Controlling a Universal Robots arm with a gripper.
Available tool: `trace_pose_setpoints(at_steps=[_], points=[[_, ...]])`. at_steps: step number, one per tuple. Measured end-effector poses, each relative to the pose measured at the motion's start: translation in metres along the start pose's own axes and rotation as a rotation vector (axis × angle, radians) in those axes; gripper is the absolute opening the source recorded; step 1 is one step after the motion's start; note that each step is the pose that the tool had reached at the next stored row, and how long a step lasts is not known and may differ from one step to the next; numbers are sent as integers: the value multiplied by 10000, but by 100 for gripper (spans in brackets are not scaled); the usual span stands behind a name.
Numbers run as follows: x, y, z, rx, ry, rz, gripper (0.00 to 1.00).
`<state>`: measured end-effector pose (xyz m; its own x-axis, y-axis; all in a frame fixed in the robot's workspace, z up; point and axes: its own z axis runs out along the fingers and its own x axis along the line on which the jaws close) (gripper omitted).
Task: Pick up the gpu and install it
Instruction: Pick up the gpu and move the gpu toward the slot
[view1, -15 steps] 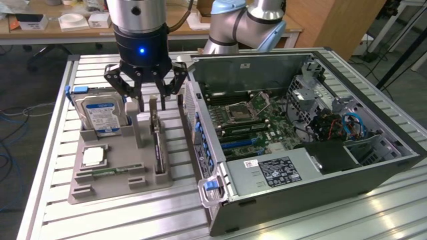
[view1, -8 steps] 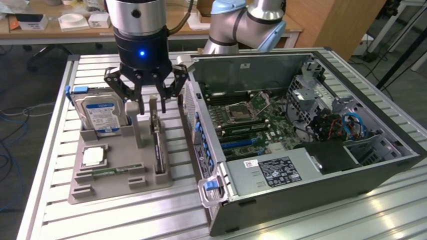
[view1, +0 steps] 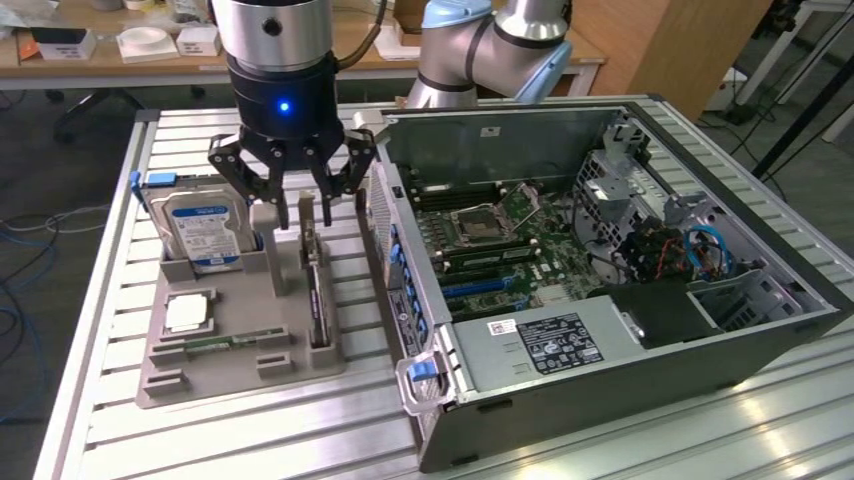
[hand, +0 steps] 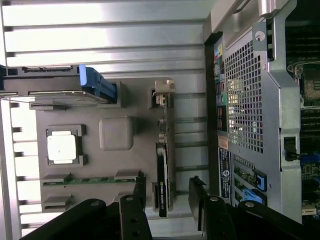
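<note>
Wrist view: gpu (hand: 162, 186) beneath wide-spread pincer (hand: 169, 181)

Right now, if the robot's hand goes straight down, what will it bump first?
Probably the gpu, standing on edge in the gray tray below the open hand, though depth is unclear.

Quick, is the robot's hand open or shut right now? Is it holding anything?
Hand: open, holding nothing, poised right over the black card.
</note>
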<state>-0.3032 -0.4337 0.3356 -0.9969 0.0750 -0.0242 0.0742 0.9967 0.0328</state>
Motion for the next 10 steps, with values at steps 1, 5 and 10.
trace_pose_setpoints(at_steps=[1,5,10], points=[[0,0,0,-1,0,0,47],[0,0,0,0,0,0,47],[1,-1,28,-1,0,0,47]])
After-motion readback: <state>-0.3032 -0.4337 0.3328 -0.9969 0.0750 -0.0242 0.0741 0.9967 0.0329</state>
